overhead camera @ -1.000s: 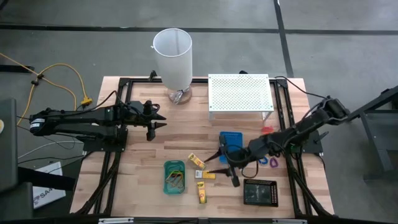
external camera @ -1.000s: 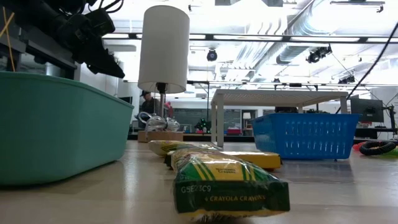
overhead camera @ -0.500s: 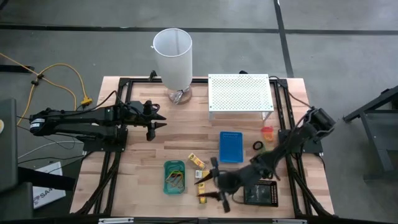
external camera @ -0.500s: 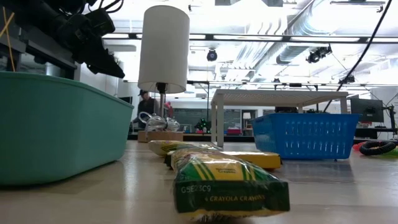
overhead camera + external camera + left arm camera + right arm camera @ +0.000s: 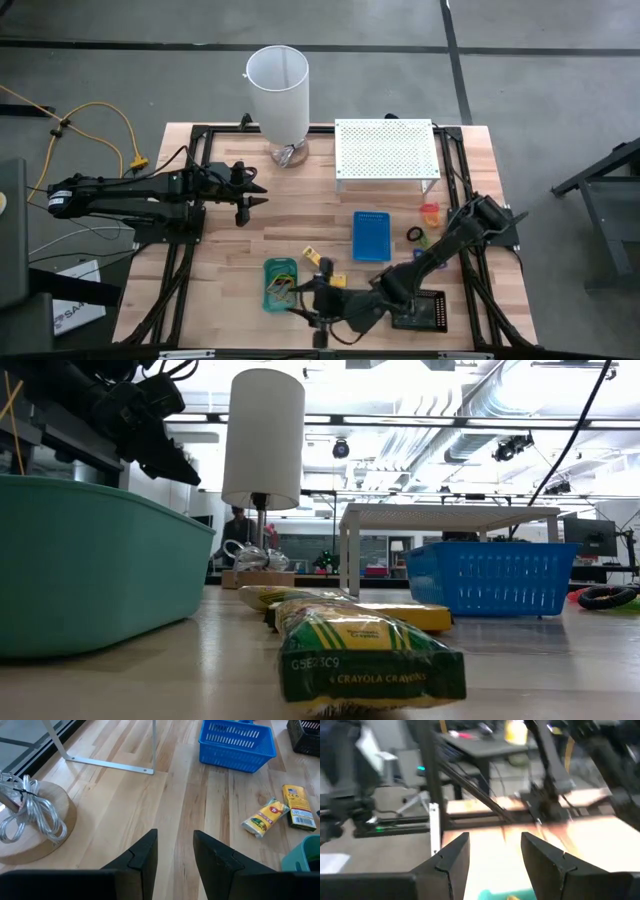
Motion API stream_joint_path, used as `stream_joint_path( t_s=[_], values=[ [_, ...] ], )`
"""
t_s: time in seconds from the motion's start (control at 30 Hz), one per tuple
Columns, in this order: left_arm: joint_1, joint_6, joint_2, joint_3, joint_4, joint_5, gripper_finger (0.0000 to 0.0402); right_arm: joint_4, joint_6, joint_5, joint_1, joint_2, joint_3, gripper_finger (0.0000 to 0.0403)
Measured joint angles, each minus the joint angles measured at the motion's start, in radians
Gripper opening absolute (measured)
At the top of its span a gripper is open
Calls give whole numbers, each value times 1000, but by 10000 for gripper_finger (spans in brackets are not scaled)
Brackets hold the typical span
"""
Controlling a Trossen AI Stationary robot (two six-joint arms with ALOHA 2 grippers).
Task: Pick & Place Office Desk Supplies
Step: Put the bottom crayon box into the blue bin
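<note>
The wooden table [image 5: 300, 225] takes up most of the scene, set on a black frame over a grey concrete floor. The low view looks past it into a workshop with ceiling ducts and a person far back. At the far edge stand a tall white cylinder [image 5: 278, 92] and a white perforated shelf [image 5: 386, 150].

The left arm waits over the table's left side. The left gripper [image 5: 174, 855] has its fingers parted with nothing between them, and it points toward the blue tray [image 5: 237, 745].

The right arm stretches high across the near edge. The right gripper [image 5: 312, 305] hangs close beside the green tray [image 5: 281, 285], fingers apart and empty in its wrist view, likely lined up for a nearby crayon packet.

The green tray holds rubber bands [image 5: 283, 289]. The black tray [image 5: 420, 310] sits near right, partly under the arm.

Yellow crayon packets [image 5: 321, 262] lie loose between the green and blue trays. A few small clips [image 5: 416, 236] rest right of the blue tray, still unsorted.
</note>
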Motion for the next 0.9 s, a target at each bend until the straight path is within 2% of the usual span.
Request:
stream_joint_path(
  t_s=[0.1, 0.23, 0.4, 0.7, 0.8, 0.9],
  values=[
    [0, 0, 0, 0, 0, -1, 119, -124, 184, 37, -7, 0, 16, 166],
    [0, 0, 0, 0, 0, -2, 119, -319, 481, -1, -27, 2, 15, 166],
    [0, 0, 0, 0, 0, -2, 119, -483, 732, -191, -64, 2, 15, 166],
    [0, 0, 0, 0, 0, -6, 119, -598, 963, -587, -136, 1, 14, 166],
    [0, 0, 0, 0, 0, -6, 119, -658, 1035, -673, -150, 1, 14, 166],
    [0, 0, 0, 0, 0, -6, 119, -704, 1105, -712, -157, 4, 14, 166]
  ],
)
